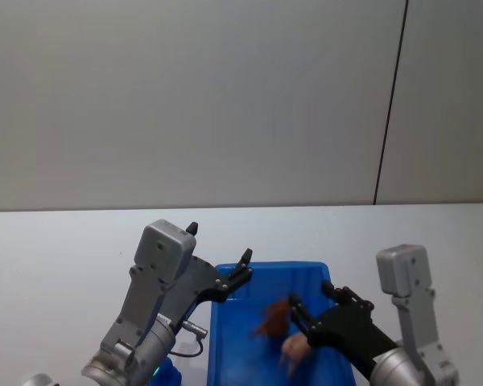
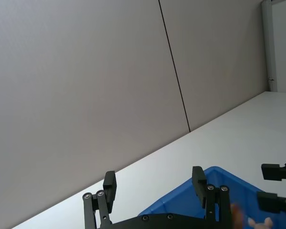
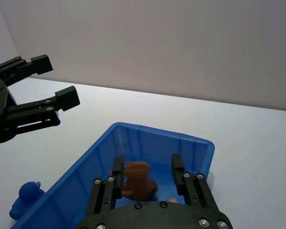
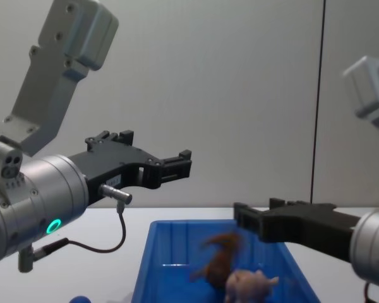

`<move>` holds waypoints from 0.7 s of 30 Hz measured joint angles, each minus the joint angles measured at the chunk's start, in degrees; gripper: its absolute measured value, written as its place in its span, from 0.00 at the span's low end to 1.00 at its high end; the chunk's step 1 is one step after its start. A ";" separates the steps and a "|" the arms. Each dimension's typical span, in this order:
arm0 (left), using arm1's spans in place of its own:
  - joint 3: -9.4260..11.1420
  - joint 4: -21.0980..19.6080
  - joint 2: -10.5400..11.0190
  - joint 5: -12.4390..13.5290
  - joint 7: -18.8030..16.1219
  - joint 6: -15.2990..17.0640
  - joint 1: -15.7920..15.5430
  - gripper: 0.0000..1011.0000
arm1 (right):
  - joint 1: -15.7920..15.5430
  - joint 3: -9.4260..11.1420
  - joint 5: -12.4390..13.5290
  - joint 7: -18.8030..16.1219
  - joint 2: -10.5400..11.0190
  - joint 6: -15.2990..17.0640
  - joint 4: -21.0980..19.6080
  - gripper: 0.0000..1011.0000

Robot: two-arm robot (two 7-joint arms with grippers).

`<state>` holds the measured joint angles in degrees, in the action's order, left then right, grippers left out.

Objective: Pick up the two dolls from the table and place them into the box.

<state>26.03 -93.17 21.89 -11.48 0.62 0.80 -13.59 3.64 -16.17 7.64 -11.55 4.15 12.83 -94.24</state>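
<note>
The blue box (image 1: 266, 267) stands on the white table (image 1: 64, 241) between my two arms. Inside it, the brown doll (image 1: 272, 319) and the pale pink pig doll (image 1: 294, 350) both look blurred, apart from either gripper. In the chest view the brown doll (image 4: 218, 255) is just above the pig (image 4: 249, 284), within the box walls (image 4: 177, 224). My right gripper (image 1: 311, 296) hovers open over the box's right side, just above the brown doll (image 3: 138, 180). My left gripper (image 1: 219, 245) is open and empty, raised above the box's back left corner.
A small blue toy (image 3: 24, 198) lies on the table just outside the box's left wall, under my left arm. A grey wall with a dark vertical seam (image 1: 390, 104) rises behind the table.
</note>
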 joint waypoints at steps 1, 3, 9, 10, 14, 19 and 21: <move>0.00 0.00 0.00 0.00 0.00 0.00 0.00 0.99 | 0.37 -0.06 -0.04 -0.19 -0.24 0.09 0.50 0.57; 0.00 0.00 0.00 0.00 0.00 0.00 0.00 0.99 | 0.68 -0.14 -0.10 -0.27 -0.44 0.16 0.94 0.62; 0.00 0.00 0.00 0.00 0.00 0.00 0.00 0.99 | 1.52 -0.23 -0.44 0.13 -0.96 0.23 2.15 0.81; 0.00 0.00 0.00 0.00 0.00 0.00 0.00 0.99 | 1.56 -0.23 -0.49 0.35 -0.99 0.21 2.20 0.82; 0.00 0.00 0.00 0.00 0.00 0.00 0.00 0.99 | 1.54 -0.13 -0.68 1.76 -1.01 -0.04 2.29 0.94; 0.00 0.00 0.00 0.00 0.00 0.00 0.00 0.99 | 0.91 0.13 -0.74 3.94 -0.79 -0.43 1.72 0.99; 0.00 0.00 0.00 0.00 0.00 0.00 0.00 0.99 | 0.44 0.30 -0.74 5.26 -0.60 -0.62 1.22 0.99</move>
<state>26.03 -93.17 21.89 -11.48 0.62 0.80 -13.58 4.08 -15.87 6.90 -6.29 3.55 12.21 -93.01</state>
